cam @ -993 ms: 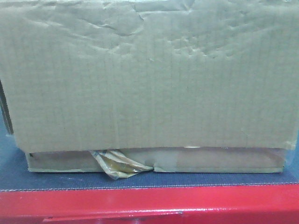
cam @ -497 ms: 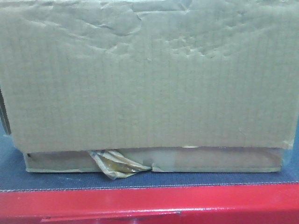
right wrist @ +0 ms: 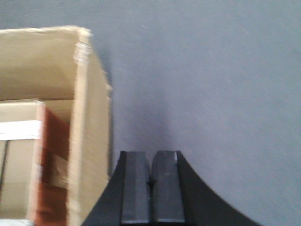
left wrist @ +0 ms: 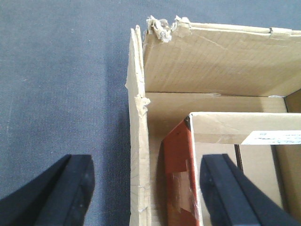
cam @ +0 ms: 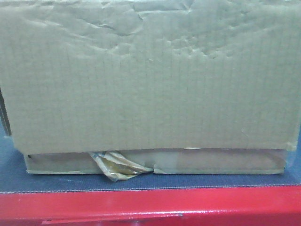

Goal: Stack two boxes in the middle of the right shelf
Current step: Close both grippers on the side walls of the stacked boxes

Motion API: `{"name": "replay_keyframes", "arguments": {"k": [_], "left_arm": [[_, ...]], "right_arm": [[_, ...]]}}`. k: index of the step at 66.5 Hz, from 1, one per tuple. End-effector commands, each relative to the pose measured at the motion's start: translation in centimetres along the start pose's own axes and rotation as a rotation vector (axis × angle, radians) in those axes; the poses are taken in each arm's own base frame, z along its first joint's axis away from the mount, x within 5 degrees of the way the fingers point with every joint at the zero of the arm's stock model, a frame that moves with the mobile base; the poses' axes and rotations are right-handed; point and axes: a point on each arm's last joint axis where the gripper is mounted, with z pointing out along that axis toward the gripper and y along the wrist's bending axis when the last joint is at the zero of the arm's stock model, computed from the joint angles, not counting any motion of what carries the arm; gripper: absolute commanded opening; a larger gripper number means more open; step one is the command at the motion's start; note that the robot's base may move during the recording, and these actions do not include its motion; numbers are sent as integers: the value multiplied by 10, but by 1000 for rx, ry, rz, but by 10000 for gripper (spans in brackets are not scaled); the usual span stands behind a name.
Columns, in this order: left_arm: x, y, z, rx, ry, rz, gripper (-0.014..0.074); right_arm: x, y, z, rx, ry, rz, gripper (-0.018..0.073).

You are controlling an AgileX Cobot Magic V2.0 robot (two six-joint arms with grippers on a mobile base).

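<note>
Practically unmoved in view since a second ago, the large carton (cam: 150, 80) is seated on the flat carton (cam: 211, 162), on the grey mat (cam: 141, 181). Its left wall is straddled by the wide-open, empty left gripper (left wrist: 146, 165); the right gripper (right wrist: 151, 162) is closed on nothing alongside. A deep, square pinch is advised.

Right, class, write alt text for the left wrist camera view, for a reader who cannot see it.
The open left gripper straddles a side wall of an open cardboard box, one black finger over the grey mat, the other inside. A smaller carton with a reddish side sits in the box, whose far corner is torn.
</note>
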Motion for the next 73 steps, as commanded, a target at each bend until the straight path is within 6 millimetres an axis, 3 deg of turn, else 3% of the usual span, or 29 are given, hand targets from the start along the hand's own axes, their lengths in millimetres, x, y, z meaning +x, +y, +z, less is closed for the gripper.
{"name": "replay_keyframes", "arguments": {"k": [1, 11, 24, 28, 36, 41, 63, 73], "left_arm": [[-1, 0, -6, 12, -17, 0, 382], [0, 0, -4, 10, -12, 1, 382], [7, 1, 6, -7, 28, 26, 382], [10, 1, 10, -12, 42, 29, 382], [18, 2, 19, -28, 80, 38, 382], [21, 2, 24, -35, 98, 42, 382], [32, 4, 36, -56, 150, 54, 382], [34, 4, 38, -60, 158, 56, 382]], "right_arm": [[-8, 18, 16, -17, 21, -21, -147], [-12, 36, 44, -83, 95, -4, -147], [-12, 40, 66, -55, 137, -18, -130], [-12, 40, 66, -55, 137, -18, -41], [-10, 40, 69, -52, 146, -14, 229], [-6, 41, 75, -48, 174, 7, 330], [23, 45, 126, 0, 351, 23, 274], [30, 44, 135, 13, 387, 17, 263]]}}
